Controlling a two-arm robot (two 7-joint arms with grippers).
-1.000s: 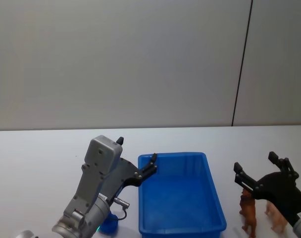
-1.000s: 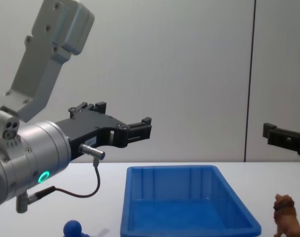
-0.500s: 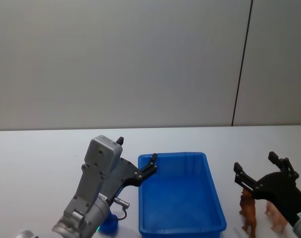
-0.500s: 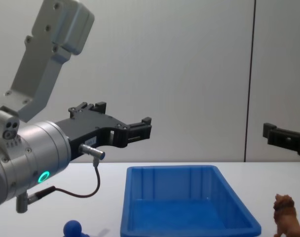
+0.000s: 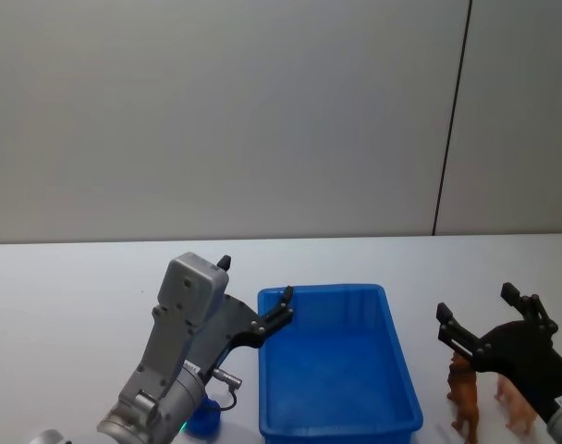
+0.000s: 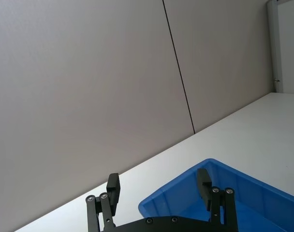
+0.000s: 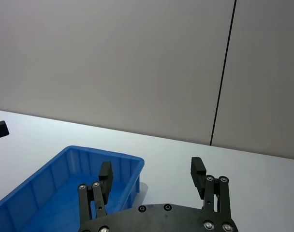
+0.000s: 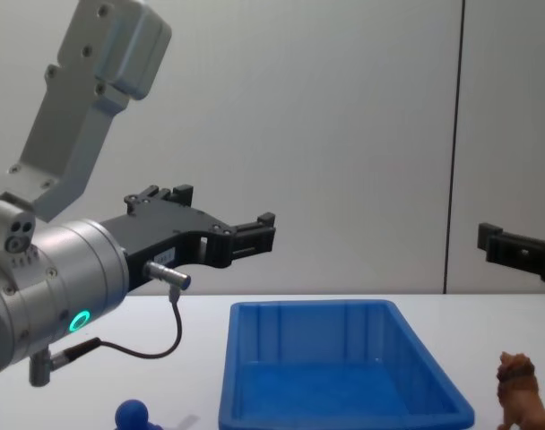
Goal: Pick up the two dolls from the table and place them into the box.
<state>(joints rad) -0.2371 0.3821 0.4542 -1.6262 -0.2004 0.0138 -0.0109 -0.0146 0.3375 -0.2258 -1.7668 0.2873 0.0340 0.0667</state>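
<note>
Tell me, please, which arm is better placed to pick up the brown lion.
Right: the right gripper hovers open just above the lion, right of the box. The left gripper hangs at the box's left side.

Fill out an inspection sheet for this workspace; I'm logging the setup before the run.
Surface: white table, plain.
Job's things: blue box, no doll in it; brown lion standing right of it; paler animal beside the lion, partly hidden; dark blue figure left of the box.
Clutter: nothing seen.
End effectors: left end effector open, raised by the box's left rim; right end effector open, raised over the lion.
Cables: thin dark cable looping under the left wrist.
Surroundings: grey wall with a dark vertical seam.
</note>
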